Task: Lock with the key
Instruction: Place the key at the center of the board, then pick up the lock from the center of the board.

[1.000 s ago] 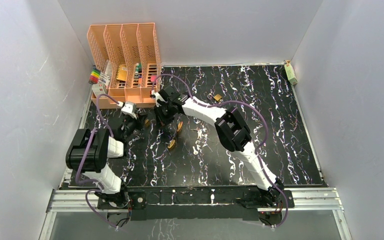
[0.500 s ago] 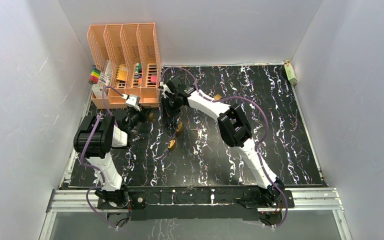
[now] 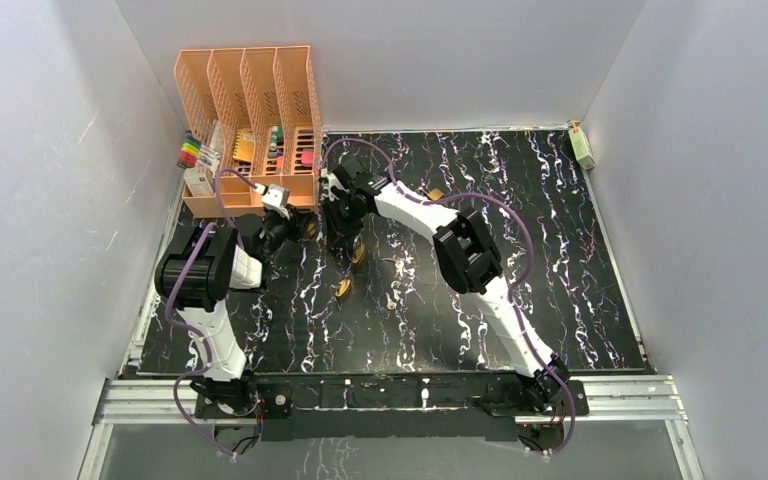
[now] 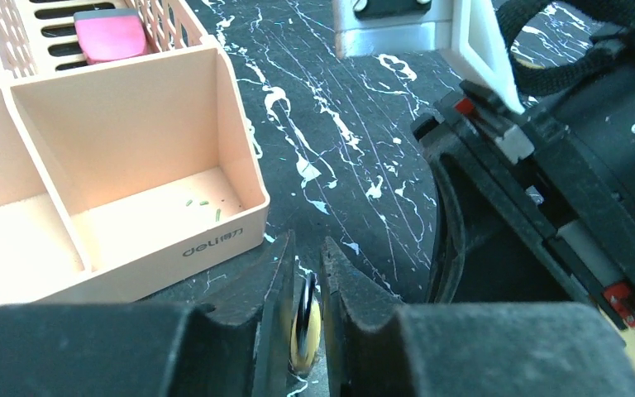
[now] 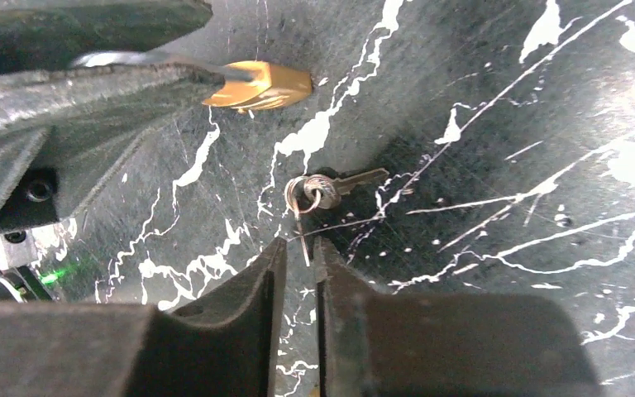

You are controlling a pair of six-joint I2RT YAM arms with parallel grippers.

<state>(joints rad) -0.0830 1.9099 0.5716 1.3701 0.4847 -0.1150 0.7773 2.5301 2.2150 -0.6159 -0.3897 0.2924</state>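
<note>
The left gripper has its jaws almost together and pinches the small brass padlock with a silver shackle. In the right wrist view the shackle disappears between two dark fingers and the brass body stands out of them freely. In the top view this padlock is at 9 o'clock of the right gripper, just beside it, and near the front of the orange plastic desk organiser.

The right gripper shows only a narrow gap between its jaws and has nothing in it. It hangs over the small silver keys on a wire ring. They lie on the black marble-patterned mat, one flat and one on edge, at 12 o'clock of the fingertips and at 5 o'clock of the padlock.

I judge the padlock to be dense, hard and smooth for its size. Held by the shackle alone, the body can turn or swing when a key pushes on it, so a hold across the flat brass faces would be steadier.

The keys look light, thin and stiff. Because one stands on edge on the mat, the fingers can close on its flat sides. The ring joins them, so the spare key will probably hang and swing.

The best place to hold is the flat head of one key, with the blade left free. I cannot tell where the keyhole faces.
</note>
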